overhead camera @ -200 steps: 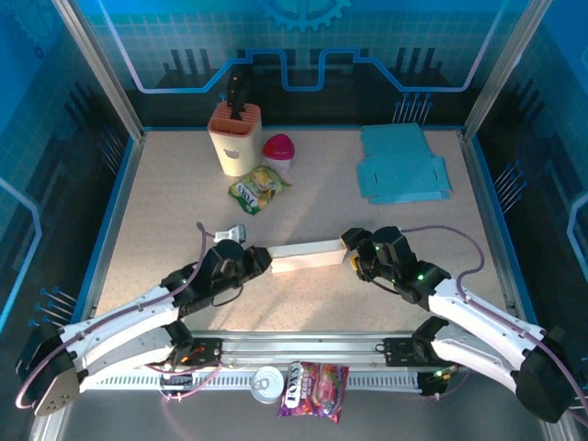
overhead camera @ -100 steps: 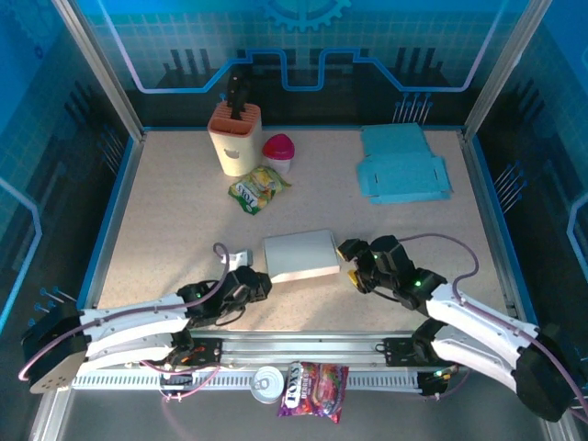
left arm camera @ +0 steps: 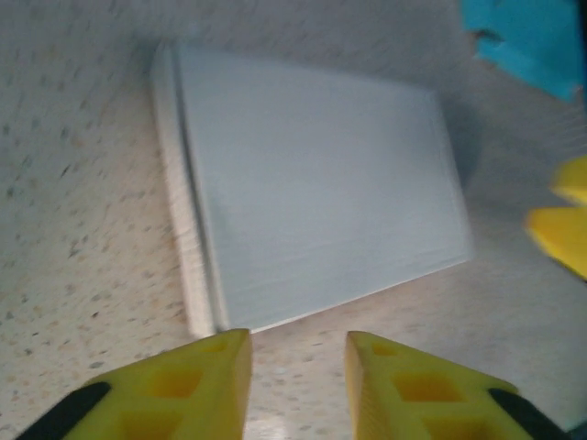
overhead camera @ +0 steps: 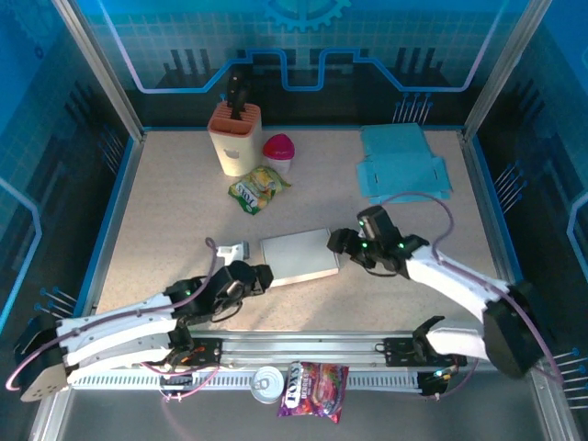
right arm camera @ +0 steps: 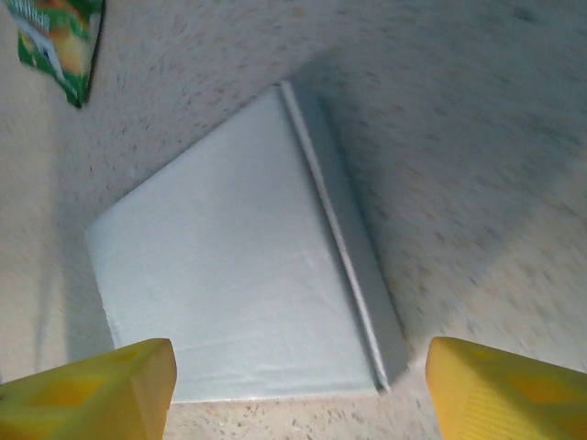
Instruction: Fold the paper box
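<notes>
The paper box (overhead camera: 298,256) is folded shut, pale blue-grey, and lies flat on the speckled table near the middle front. In the left wrist view the paper box (left arm camera: 312,220) lies just beyond my left gripper (left arm camera: 298,367), whose yellow fingers stand a little apart with bare table between them. My left gripper (overhead camera: 262,274) sits off the box's left corner. My right gripper (overhead camera: 336,243) is at the box's right edge. It stands wide open in the right wrist view, where the paper box (right arm camera: 238,293) lies ahead of the right gripper (right arm camera: 298,380).
A stack of flat blue box blanks (overhead camera: 401,163) lies at the back right. A knife block (overhead camera: 235,138), a pink-lidded cup (overhead camera: 278,152) and a green snack bag (overhead camera: 258,187) stand at the back left. A can (overhead camera: 267,383) and a candy bag (overhead camera: 313,388) lie beyond the front rail.
The box dropped from standing on edge between both grippers to lying flat. The left gripper let go and opened slightly; the right gripper turned and sank a little at the box's right edge.
</notes>
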`<action>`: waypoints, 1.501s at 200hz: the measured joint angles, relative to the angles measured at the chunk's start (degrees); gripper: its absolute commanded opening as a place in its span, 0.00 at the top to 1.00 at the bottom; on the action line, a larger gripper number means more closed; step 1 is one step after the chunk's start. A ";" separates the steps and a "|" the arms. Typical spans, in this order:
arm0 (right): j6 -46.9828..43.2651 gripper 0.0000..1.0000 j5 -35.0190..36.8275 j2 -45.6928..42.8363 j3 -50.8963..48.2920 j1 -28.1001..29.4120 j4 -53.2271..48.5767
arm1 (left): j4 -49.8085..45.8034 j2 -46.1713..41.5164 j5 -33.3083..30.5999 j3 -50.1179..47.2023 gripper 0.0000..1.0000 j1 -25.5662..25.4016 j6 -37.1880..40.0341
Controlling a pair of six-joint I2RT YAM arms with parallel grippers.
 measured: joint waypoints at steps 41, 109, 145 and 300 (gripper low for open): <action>-12.28 0.32 0.13 12.37 9.86 1.84 -4.83 | -9.92 -4.81 -2.29 8.22 0.59 0.00 5.60; -15.72 0.34 5.31 18.56 13.99 8.17 -9.31 | -19.67 -9.86 -3.58 9.88 0.61 0.00 8.66; -15.26 0.30 7.34 15.89 12.94 8.98 -9.11 | -20.72 -9.84 -3.54 9.88 0.61 0.00 9.01; -15.50 0.43 -3.23 23.71 12.22 5.38 0.13 | -19.87 -25.51 0.76 5.33 0.61 0.00 18.36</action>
